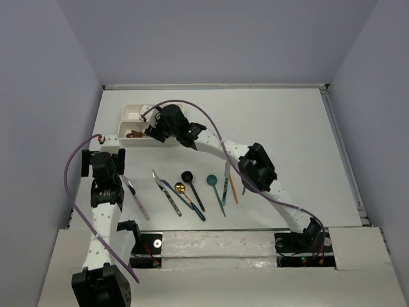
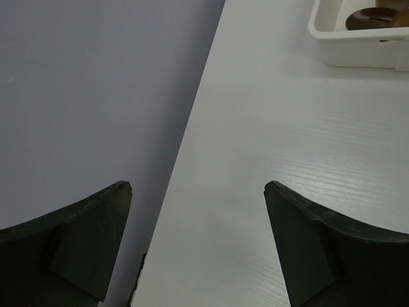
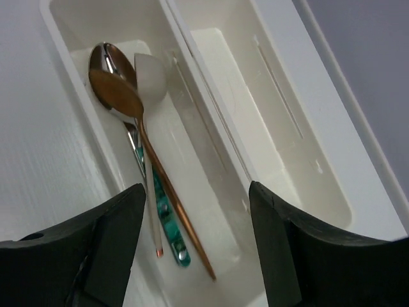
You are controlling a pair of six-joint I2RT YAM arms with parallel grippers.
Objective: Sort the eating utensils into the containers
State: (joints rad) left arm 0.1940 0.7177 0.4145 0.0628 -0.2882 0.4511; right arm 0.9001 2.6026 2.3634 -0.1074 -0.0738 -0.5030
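Right hand (image 3: pixel 197 190): released, fingers spread wide, nothing between them. It hovers over the two white trays at the far left of the counter (image 1: pixel 287 128). In the top view the right arm reaches diagonally across the counter to that corner, with the right hand (image 1: pixel 153 130) above the trays' right ends.

Near tray (image 3: pixel 192 167): holds three pieces lying lengthwise, bowls together at one end.
- copper spoon (image 3: pixel 160 169), on top, its handle crossing the others
- silver spoon (image 3: pixel 105 59) with a teal handle, its bowl partly under the copper bowl
- white spoon (image 3: pixel 151 77), its bowl just beside the copper one

Far tray (image 3: pixel 287 147): touches the near tray along one long side and shows only bare floor.

Left hand (image 2: pixel 198 185): released, jaws wide apart and empty. It hangs over bare counter at the left edge, beside the grey wall (image 2: pixel 96 96). A corner of the near tray (image 2: pixel 345 54) shows at the upper right of its wrist view, well apart from the fingers.

Loose on the counter, in a rough row in front of the arm bases:
- pale utensil (image 1: pixel 137 201), nearest the left arm
- silver knife (image 1: pixel 166 192)
- gold spoon (image 1: pixel 179 188)
- black spoon (image 1: pixel 194 192)
- teal spoon (image 1: pixel 216 195)
- orange utensil (image 1: pixel 233 188), partly under the right arm

A dark blue handle lies angled beside the gold spoon. Whether the two touch cannot be told.
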